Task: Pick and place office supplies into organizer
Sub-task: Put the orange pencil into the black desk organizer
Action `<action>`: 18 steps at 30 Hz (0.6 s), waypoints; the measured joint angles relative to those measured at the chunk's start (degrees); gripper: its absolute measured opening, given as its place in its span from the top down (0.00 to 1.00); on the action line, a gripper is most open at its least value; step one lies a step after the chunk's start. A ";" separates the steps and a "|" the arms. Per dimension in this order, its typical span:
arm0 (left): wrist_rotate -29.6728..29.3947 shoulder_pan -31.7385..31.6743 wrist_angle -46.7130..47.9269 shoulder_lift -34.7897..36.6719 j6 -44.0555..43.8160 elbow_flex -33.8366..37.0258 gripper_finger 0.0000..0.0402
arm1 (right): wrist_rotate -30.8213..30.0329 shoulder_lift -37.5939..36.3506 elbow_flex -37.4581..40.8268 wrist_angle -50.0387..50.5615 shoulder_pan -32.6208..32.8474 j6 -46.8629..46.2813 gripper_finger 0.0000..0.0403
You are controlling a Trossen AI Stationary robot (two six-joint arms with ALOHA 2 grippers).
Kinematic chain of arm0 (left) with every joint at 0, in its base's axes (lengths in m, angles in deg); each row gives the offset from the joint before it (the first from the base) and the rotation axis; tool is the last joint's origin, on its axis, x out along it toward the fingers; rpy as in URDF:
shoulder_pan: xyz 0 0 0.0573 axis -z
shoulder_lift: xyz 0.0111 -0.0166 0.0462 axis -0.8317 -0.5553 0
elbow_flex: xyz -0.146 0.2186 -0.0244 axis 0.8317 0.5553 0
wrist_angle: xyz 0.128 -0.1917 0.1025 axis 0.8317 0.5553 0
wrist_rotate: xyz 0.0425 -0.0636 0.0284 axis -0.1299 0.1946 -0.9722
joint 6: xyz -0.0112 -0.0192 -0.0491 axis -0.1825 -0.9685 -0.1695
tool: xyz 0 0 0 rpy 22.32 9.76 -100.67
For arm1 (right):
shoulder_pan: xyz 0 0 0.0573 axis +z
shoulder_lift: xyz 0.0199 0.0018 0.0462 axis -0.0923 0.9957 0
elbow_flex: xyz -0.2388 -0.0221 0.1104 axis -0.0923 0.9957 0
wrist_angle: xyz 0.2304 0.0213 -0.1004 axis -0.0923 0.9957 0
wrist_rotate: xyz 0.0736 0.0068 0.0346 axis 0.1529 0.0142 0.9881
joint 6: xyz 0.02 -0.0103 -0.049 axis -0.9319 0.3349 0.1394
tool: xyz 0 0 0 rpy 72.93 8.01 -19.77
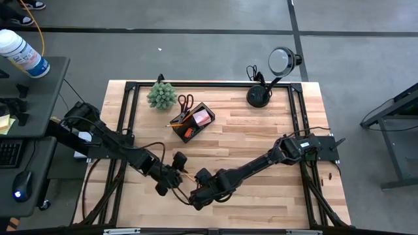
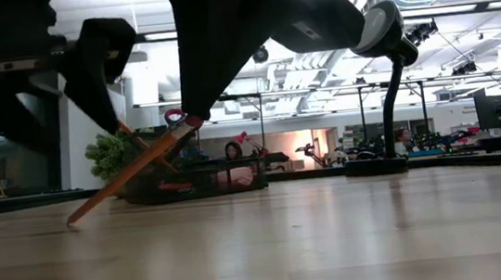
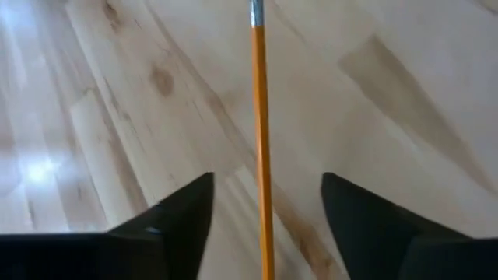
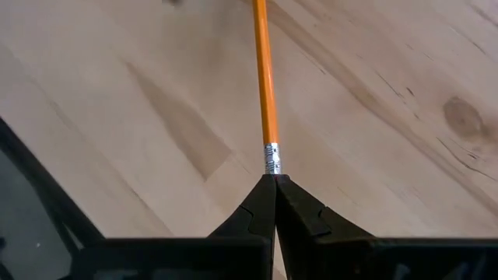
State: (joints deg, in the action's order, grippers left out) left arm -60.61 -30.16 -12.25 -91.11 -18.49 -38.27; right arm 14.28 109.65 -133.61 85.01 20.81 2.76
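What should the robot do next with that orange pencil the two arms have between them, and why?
Probably close the left gripper on it, then open the right one to hand it over. The right gripper is shut on the pencil at its eraser end, while the left gripper stands open around the shaft, not pinching. In the low view the pencil's tip touches the table.

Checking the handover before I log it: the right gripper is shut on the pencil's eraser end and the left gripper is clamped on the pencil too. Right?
Not quite. The right gripper is shut on the eraser end of the pencil, but the left gripper is open: the left wrist view shows its fingers standing apart on either side of the pencil, not touching it.
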 joint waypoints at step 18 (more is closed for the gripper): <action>-5.62 0.07 -6.78 -7.25 -3.15 -0.06 0.34 | -1.22 -2.24 0.04 -6.00 -0.11 1.94 1.00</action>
State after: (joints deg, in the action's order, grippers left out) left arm -66.23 -30.10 -19.03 -98.36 -21.64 -38.33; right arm 13.05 107.40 -133.57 79.02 20.71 4.70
